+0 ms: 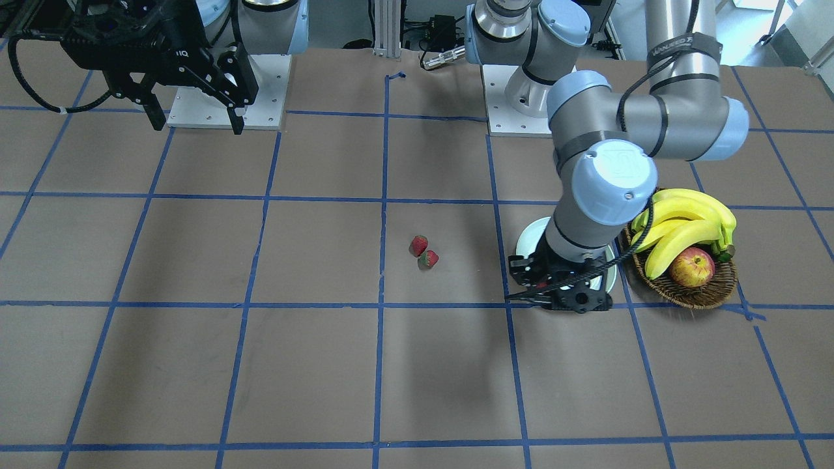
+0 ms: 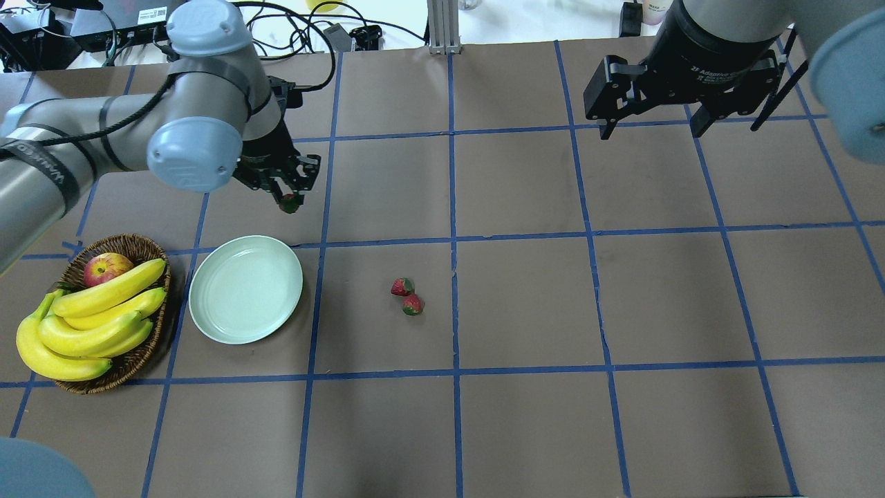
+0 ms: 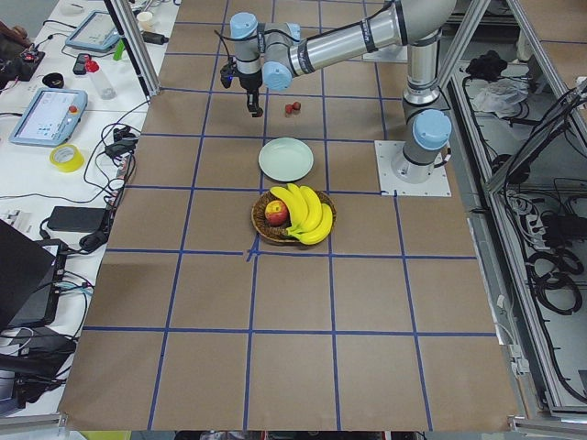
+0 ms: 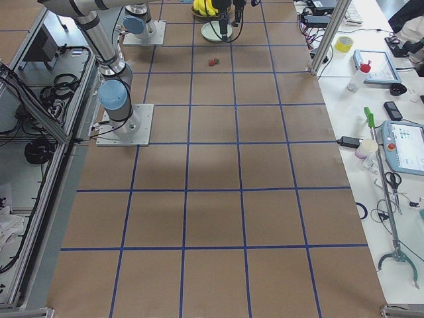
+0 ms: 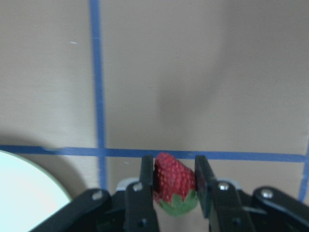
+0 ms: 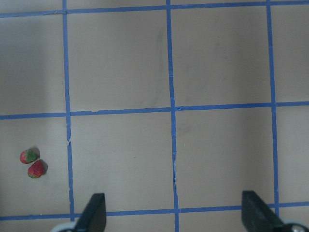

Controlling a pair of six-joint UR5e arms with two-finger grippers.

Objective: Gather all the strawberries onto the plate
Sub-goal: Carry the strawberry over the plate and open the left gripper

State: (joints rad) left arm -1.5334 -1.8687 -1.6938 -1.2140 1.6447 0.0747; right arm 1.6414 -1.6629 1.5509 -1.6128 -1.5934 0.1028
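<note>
My left gripper (image 5: 175, 180) is shut on a small red strawberry (image 5: 174, 186) with a green cap. In the overhead view this gripper (image 2: 289, 200) hangs above the table just beyond the far rim of the pale mint plate (image 2: 245, 288), which holds nothing. The plate's edge shows at the lower left of the left wrist view (image 5: 19, 193). Two more strawberries (image 2: 402, 286) (image 2: 413, 304) lie close together on the table to the right of the plate. My right gripper (image 2: 651, 130) is open and empty, raised at the far right; its wrist view shows the pair (image 6: 33, 163).
A brown wicker basket (image 2: 142, 243) with bananas (image 2: 90, 318) and a red-yellow apple (image 2: 107, 268) stands right beside the plate on its left. Blue tape lines grid the brown table. In the front-facing view the left arm's wrist (image 1: 612, 182) hides much of the plate (image 1: 529, 240).
</note>
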